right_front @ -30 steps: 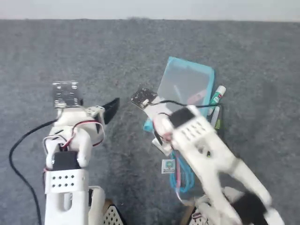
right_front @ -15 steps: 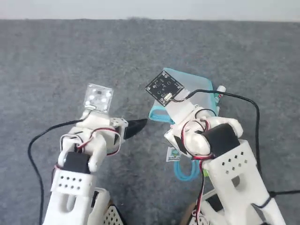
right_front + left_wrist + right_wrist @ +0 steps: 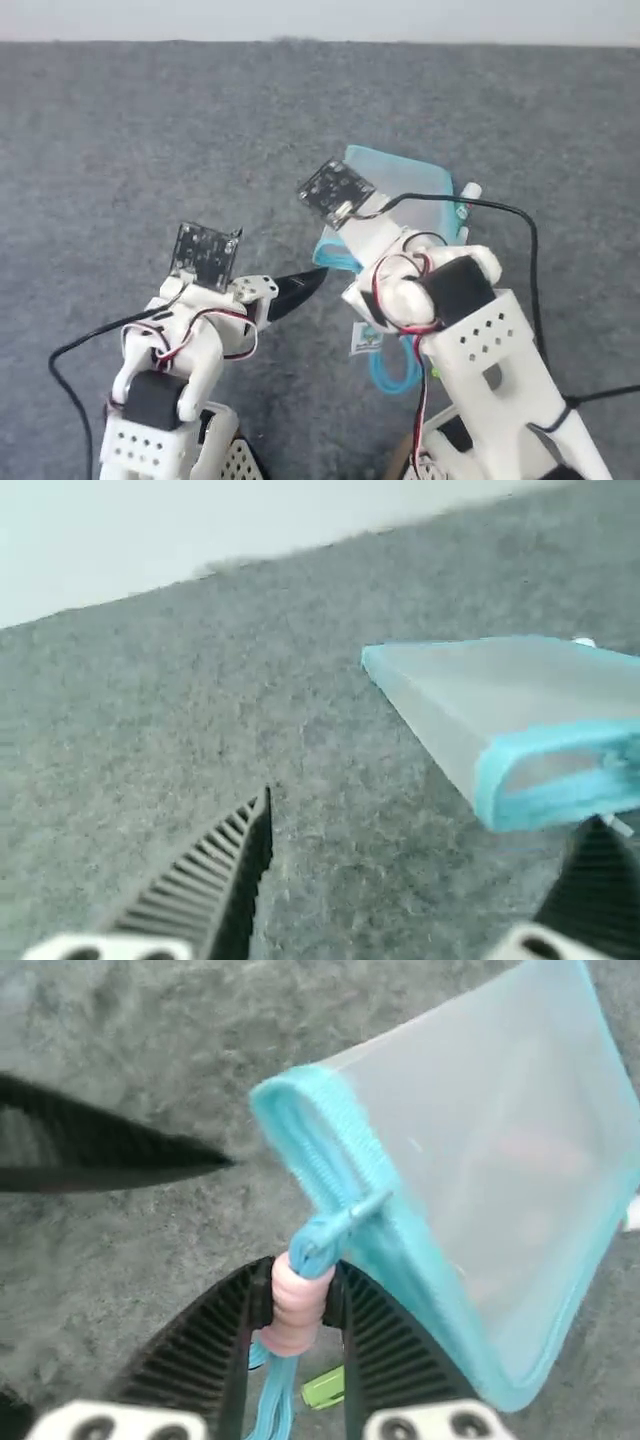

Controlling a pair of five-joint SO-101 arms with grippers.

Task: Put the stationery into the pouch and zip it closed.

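R gripper [image 3: 297,1282] clamped on pink zip tab [image 3: 292,1315] at pouch [image 3: 480,1180] near end. L gripper [image 3: 426,818] jaws apart, just left. Marker [image 3: 463,201] lies outside; zip prob. unfinished.

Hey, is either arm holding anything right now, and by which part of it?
The right pincer grips the pouch by the pink bead on its zipper pull. The left pincer is open, holding nothing.
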